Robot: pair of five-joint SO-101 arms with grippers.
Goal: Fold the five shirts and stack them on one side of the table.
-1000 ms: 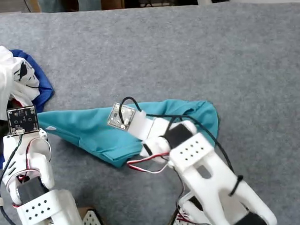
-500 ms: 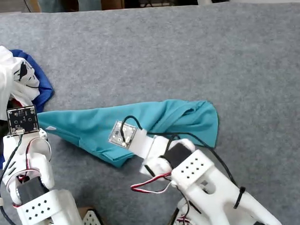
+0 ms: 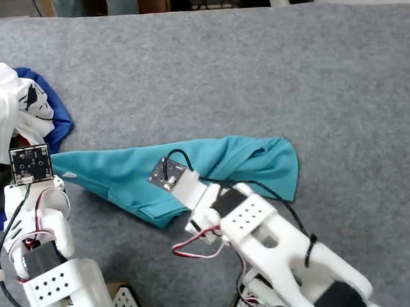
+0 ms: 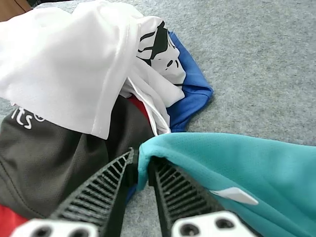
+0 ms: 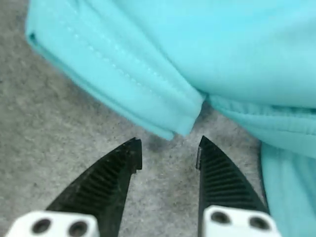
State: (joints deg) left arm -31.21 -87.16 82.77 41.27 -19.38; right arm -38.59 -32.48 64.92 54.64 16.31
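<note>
The right claw [image 5: 169, 143] has drawn back off the teal shirt [image 3: 252, 158], lying across the middle of the tabletop, and hovers spread before its folded hem, probably to grasp again, while the left wrist view shows, more plainly than the high view, the left claw [image 4: 139, 158] pinching the shirt's corner beside the unfolded shirts [image 4: 64, 74].

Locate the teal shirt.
In the high view the teal shirt lies centred on the table, one end pinched by the left gripper beside the shirt pile, the open right gripper at its near edge.
</note>
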